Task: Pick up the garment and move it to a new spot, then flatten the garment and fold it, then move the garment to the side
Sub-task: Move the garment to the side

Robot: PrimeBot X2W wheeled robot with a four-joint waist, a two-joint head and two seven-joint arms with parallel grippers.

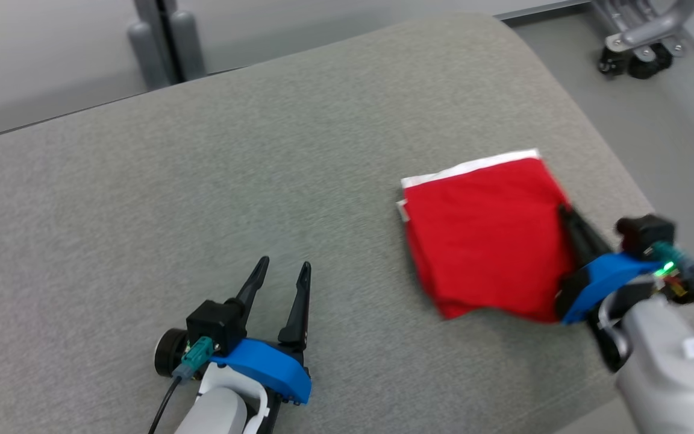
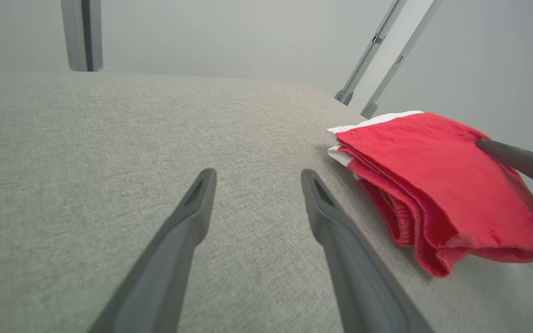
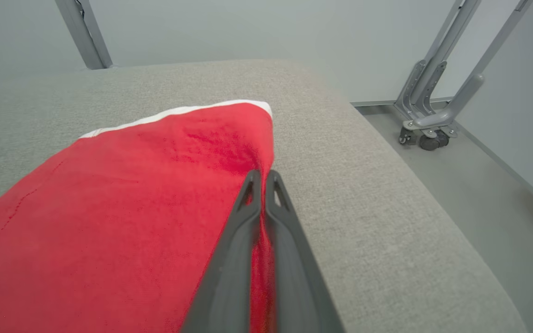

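Note:
The garment is a red cloth with a white trim, folded into a thick square stack on the right part of the grey padded table. My right gripper is shut on the garment's right edge, and red cloth shows pinched between its two fingers. The layered stack lifts slightly at its near corner. My left gripper stands open over bare table at the lower left, well apart from the garment, its fingers spread with nothing between them.
The table's right edge drops to the grey floor close beside the garment. A wheeled metal frame stands on the floor at the far right. A grey post base stands behind the table's far edge.

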